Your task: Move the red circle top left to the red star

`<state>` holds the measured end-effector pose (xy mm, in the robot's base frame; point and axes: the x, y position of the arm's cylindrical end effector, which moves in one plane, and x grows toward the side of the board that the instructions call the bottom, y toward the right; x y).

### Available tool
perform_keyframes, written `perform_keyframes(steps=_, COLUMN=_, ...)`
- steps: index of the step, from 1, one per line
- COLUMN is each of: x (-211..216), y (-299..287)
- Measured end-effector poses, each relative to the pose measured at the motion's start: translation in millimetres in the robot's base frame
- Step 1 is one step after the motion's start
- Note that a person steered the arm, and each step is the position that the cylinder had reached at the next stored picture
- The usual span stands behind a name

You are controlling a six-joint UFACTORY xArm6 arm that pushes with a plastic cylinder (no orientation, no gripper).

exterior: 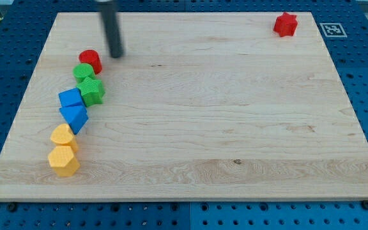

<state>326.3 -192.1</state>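
Note:
The red circle [91, 60] sits near the view's upper left of the wooden board, at the top of a line of blocks. The red star [285, 24] sits alone near the view's top right corner. My tip [116, 55] stands just to the right of the red circle, a small gap apart from it. The rod runs up from the tip and out of the view's top.
Below the red circle run a green circle [84, 71], a green star-like block [92, 91], a blue block [70, 98], a blue triangle [75, 116], a yellow heart [63, 137] and a yellow hexagon [63, 160]. A fiducial tag [330, 29] lies off the board's top right.

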Motion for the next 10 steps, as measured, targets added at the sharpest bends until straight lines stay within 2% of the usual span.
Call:
perform_keyframes(steps=1, x=3.9, y=-93.8)
perform_keyframes(steps=2, x=36.5, y=-110.5)
perform_keyframes(steps=3, x=67.9, y=-87.7)
perform_keyframes(steps=4, x=54.2, y=-20.6)
perform_keyframes(steps=5, x=16.4, y=37.4)
perform_keyframes(steps=6, x=20.2, y=32.5)
perform_keyframes(steps=7, x=42.5, y=-24.5)
perform_keyframes(steps=8, x=23.6, y=-69.6)
perform_keyframes(steps=9, x=-3.4, y=-52.9)
perform_keyframes(steps=10, x=-11.9, y=9.9)
